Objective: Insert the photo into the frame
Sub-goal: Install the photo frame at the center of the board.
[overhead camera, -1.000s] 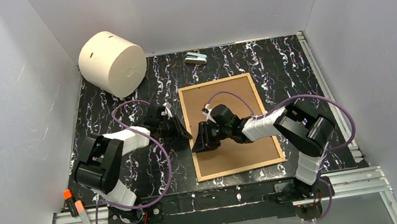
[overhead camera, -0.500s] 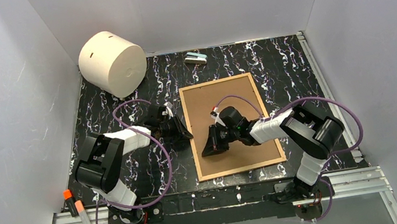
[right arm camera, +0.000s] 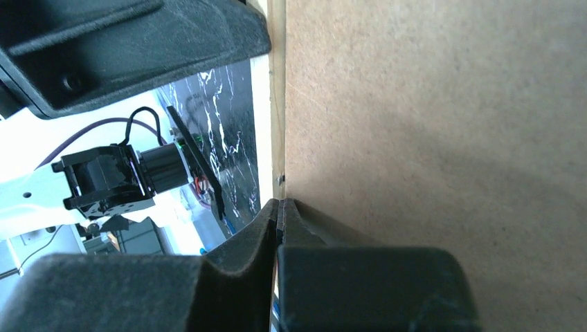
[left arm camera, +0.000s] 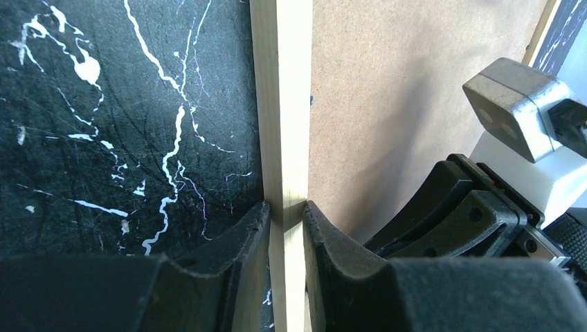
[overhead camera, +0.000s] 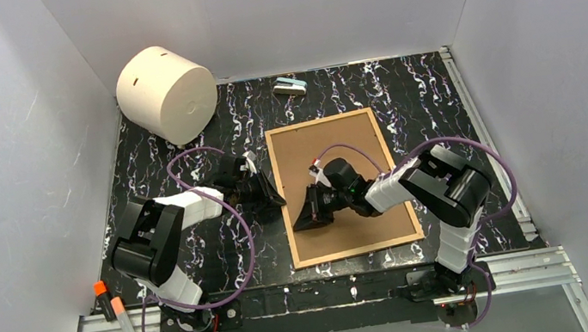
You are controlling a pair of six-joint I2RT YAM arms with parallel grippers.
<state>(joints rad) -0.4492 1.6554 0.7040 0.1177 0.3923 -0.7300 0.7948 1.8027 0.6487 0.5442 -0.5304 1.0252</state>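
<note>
Left gripper (left arm camera: 286, 214) first: my jaws are clamped on the frame (overhead camera: 337, 129), one finger (left arm camera: 246, 232) on the outer side of its thin pale wood strip, the other on the inner side, resting on the brown back. That's the left long edge of the frame, roughly halfway along it.

Right gripper (right arm camera: 279, 205): jaws pressed together, tip to tip, and I can't see anything pinched between them. The tips point down at the seam where the brown back meets that same left wood strip, just toward the table's near edge from where my left one is holding. The two grippers sit close together, mine on the left coming in from outside the frame, the right one reaching across the back from the right side.

The frame lies flat, back side up, around the middle of the table (overhead camera: 429, 103) and a bit toward its right edge. Its long sides run from near edge to far edge, slightly skewed.

Further out: a big cream-white roll (overhead camera: 167, 93) sits in the far left corner, a small grey-and-teal thing (overhead camera: 291, 86) lies by the far edge, and two orange-capped markers (overhead camera: 110, 300) stand at the near left corner, on the metal rail.
</note>
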